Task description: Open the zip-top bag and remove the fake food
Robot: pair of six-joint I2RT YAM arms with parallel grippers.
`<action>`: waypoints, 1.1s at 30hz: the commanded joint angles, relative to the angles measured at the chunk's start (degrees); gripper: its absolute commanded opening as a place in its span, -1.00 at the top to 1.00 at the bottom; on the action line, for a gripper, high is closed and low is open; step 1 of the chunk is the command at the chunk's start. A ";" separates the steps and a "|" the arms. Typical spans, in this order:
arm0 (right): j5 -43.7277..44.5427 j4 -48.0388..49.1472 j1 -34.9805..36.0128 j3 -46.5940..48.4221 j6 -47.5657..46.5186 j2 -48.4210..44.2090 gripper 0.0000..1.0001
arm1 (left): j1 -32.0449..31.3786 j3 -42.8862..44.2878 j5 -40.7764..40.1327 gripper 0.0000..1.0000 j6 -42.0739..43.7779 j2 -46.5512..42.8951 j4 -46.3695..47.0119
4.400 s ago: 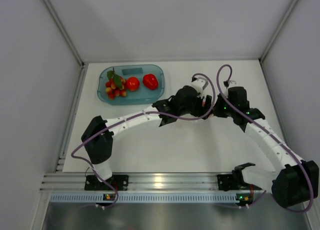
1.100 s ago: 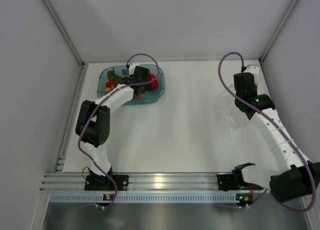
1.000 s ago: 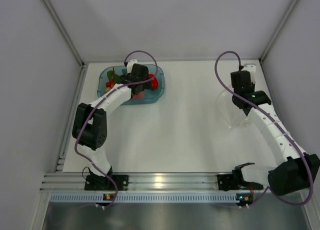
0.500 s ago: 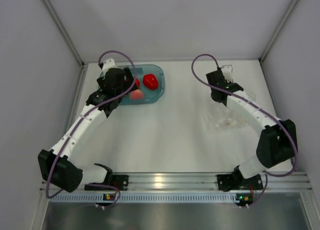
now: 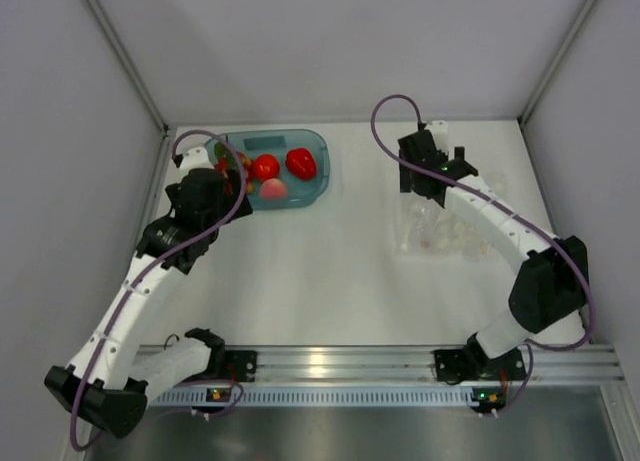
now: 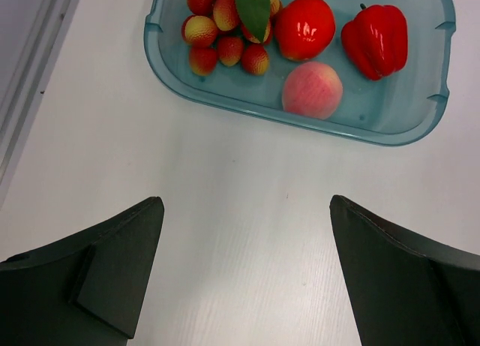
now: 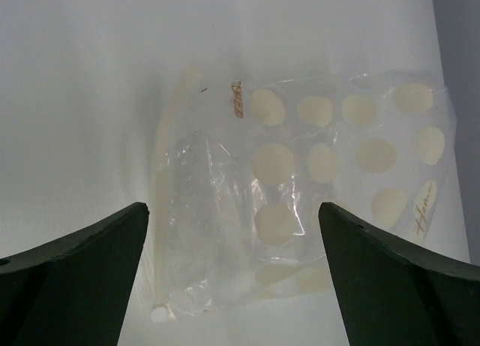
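Observation:
The zip-top bag (image 5: 445,226) (image 7: 300,188) lies flat on the white table at the right, clear with white dots, its zip strip (image 7: 160,211) on the left in the right wrist view. I see nothing inside it. My right gripper (image 5: 430,186) (image 7: 232,207) hovers open well above it, with nothing between its fingers. The fake food sits in the teal tray (image 5: 318,186) (image 6: 300,124): berry cluster (image 6: 225,38), tomato (image 5: 265,167) (image 6: 304,27), pepper (image 5: 300,162) (image 6: 375,38) and peach (image 5: 272,188) (image 6: 312,89). My left gripper (image 5: 228,193) (image 6: 244,202) is open and empty, just in front of the tray.
Grey enclosure walls close in the table at the left, back and right. An aluminium rail (image 5: 320,366) with both arm bases runs along the near edge. Purple cables loop over each wrist.
My right gripper has opened and let the bag drop flat onto the table. My left arm has drawn back from the tray, where the peach now lies.

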 commanded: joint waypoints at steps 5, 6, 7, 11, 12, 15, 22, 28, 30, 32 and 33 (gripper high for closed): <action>-3.48 0.30 0.66 -3.06 -3.32 -22.71 -0.99 | 0.40 -3.31 -0.72 -0.96 4.89 -10.33 -3.88; -4.35 0.03 0.66 -5.42 -4.45 -25.02 -0.99 | 0.40 -4.62 -1.34 -0.96 5.25 -12.34 -3.88; -4.71 -0.14 0.66 -6.75 -4.64 -27.39 -0.99 | 0.40 -5.24 -2.04 -0.96 5.51 -13.23 -3.79; -6.29 2.22 0.75 -15.45 -5.87 -43.27 -0.99 | 0.31 -7.36 -4.16 -0.96 5.61 -17.45 -3.70; -6.29 2.32 0.66 -16.77 -7.09 -45.85 -0.99 | 0.40 -7.71 -4.16 -0.96 5.60 -18.07 -3.62; -6.65 1.53 0.66 -20.91 -9.29 -54.90 -0.99 | 0.40 -8.59 -4.16 -0.96 6.04 -21.75 -3.70; -7.96 -5.41 0.66 -23.20 -9.39 -65.46 -0.99 | 0.31 -11.57 -2.75 -0.97 7.71 -31.42 -3.79; -8.40 -6.74 0.66 -24.78 -8.25 -67.84 -0.99 | 0.31 -11.84 -1.17 -0.97 8.50 -35.30 -3.79; -8.58 -6.82 0.66 -25.04 -7.81 -67.76 -0.99 | 0.31 -11.58 -1.17 -0.97 8.50 -35.39 -3.79; -8.58 -6.65 0.66 -25.05 -7.54 -67.14 -0.99 | 0.31 -11.58 -0.99 -0.97 8.50 -35.30 -3.79; -8.49 -6.56 0.75 -25.13 -7.54 -66.97 -0.99 | 0.31 -11.58 -0.90 -0.97 8.50 -35.04 -3.79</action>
